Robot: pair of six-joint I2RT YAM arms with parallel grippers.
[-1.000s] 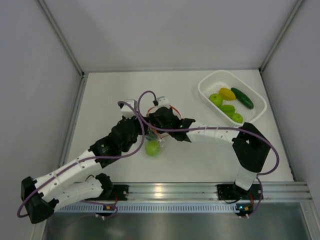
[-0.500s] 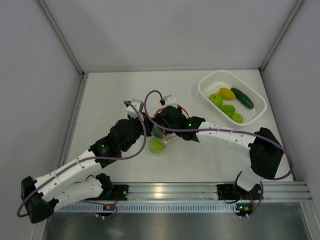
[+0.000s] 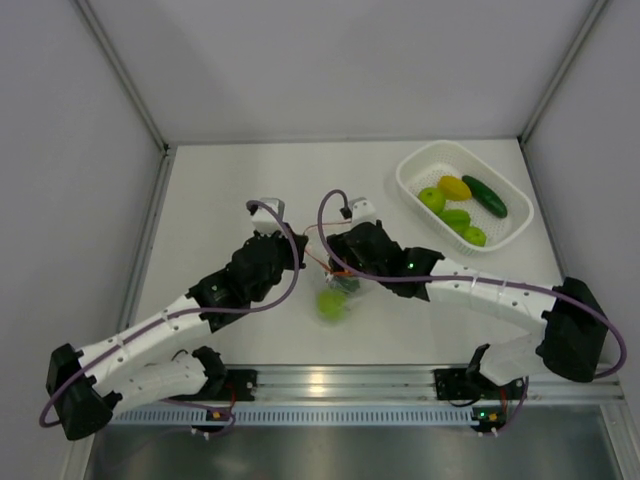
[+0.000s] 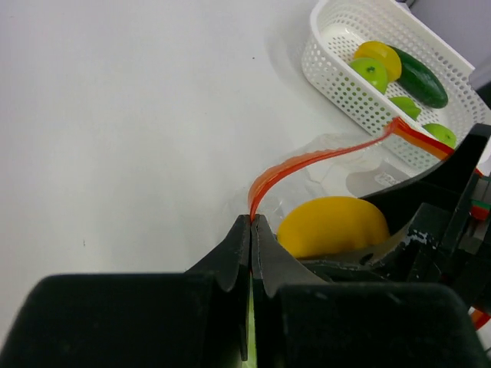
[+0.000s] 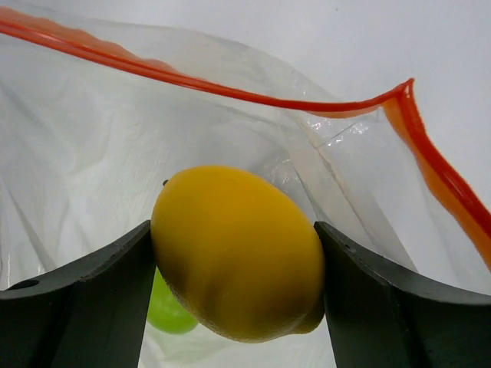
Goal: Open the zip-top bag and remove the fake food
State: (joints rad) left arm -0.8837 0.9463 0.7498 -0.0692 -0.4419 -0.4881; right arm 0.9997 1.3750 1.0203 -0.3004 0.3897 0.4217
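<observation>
The zip-top bag (image 3: 338,280) hangs open between the two grippers at the table's middle. My left gripper (image 4: 252,228) is shut on the bag's orange-red zip strip (image 4: 307,161) at one corner. My right gripper (image 5: 238,253) reaches into the bag's mouth and is shut on a yellow lemon (image 5: 239,251), one piece of the fake food, which also shows in the left wrist view (image 4: 331,225). A light-green round fruit (image 3: 331,305) lies low in the bag, seen behind the lemon (image 5: 167,313). From above, the right gripper (image 3: 348,272) is mostly covered by its wrist.
A white perforated basket (image 3: 415,165) stands at the back right, holding a yellow fruit (image 3: 454,187), a dark-green cucumber (image 3: 484,196) and light-green pieces (image 3: 432,199). Purple cables loop over both wrists. Grey walls close the table on three sides.
My right gripper and the bag have shifted to the right and slightly toward the near edge. The green fruit in the bag moved along with them.
</observation>
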